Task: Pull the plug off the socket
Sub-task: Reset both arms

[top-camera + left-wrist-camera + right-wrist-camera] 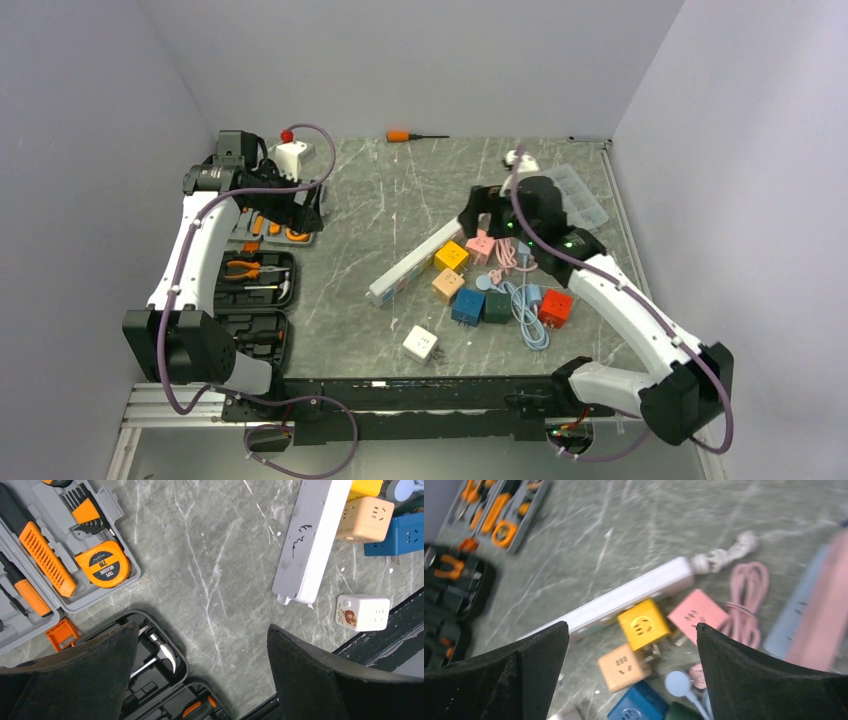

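Right gripper (629, 627) hangs wide open and empty over the white power strip (624, 597). The yellow cube plug (643, 624) touches the strip; I cannot tell if it's still seated. If so, I judge the pull remains. Left gripper (202, 632) idles open.

Top view: high, from near edge; we see whole counter (400, 200). Wrist views: nearer, downward; both share white power strip (310, 540).
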You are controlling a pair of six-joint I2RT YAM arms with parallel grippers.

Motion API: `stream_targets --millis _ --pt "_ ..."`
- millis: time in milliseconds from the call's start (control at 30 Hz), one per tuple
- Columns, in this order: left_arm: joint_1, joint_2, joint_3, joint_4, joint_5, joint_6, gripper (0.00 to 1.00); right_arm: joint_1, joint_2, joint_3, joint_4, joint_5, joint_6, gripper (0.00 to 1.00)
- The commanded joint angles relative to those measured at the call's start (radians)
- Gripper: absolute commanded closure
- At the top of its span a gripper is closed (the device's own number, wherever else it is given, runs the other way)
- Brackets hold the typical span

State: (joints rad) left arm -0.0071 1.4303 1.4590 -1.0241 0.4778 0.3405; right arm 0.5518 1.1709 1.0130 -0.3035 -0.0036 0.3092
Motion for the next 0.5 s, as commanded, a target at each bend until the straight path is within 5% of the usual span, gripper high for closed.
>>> stream_targets --millis 0,233,467 --pt "0.052 -0.028 -0.002 0.051 0.046 -0.037 0.01 -0.142 -0.088 -0.039 -0.061 0.084 0.091 0.00" --pt "0.280 -0.027 -0.020 0.170 0.070 -0.059 0.01 -0.384 -0.236 -0.198 -0.038 0.449 0.218 0.00" --pt "0.329 -0.091 -0.242 0.472 -0.143 -0.214 0.01 -0.389 -0.367 -0.567 0.590 0.812 -0.059 0.00"
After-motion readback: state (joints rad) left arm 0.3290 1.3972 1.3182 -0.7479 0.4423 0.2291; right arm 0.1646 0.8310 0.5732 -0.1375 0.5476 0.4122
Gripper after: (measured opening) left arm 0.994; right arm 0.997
